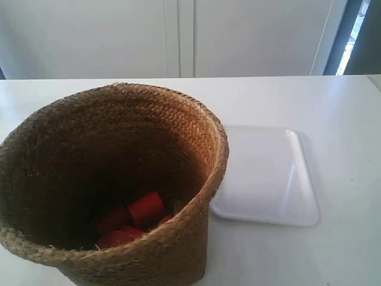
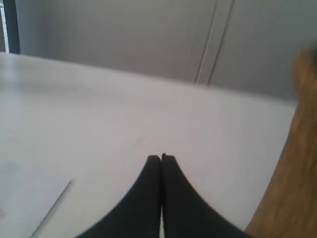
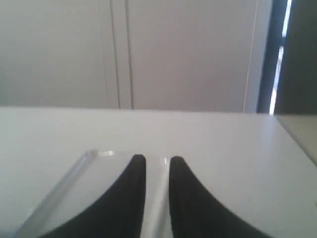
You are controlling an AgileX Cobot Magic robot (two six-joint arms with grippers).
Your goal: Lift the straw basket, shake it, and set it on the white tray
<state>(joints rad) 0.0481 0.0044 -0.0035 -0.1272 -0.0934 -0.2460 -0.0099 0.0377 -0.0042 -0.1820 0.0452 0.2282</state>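
The straw basket (image 1: 113, 179) stands on the white table at the exterior view's front left, upright, its woven wall just overlapping the near corner of the white tray (image 1: 268, 176) that lies flat to its right. No arm shows in the exterior view. My left gripper (image 2: 161, 157) is shut, its black fingertips pressed together with nothing between them, low over bare table; the basket's wall (image 2: 292, 188) is a blurred brown edge beside it. My right gripper (image 3: 157, 159) is open by a narrow gap, empty, hovering just short of the tray (image 3: 94, 173).
Several red cylinders (image 1: 146, 208) lie at the bottom of the basket. A flat pale sheet (image 2: 25, 208) lies on the table near the left gripper. White cabinet doors (image 1: 178, 36) stand behind the table's far edge.
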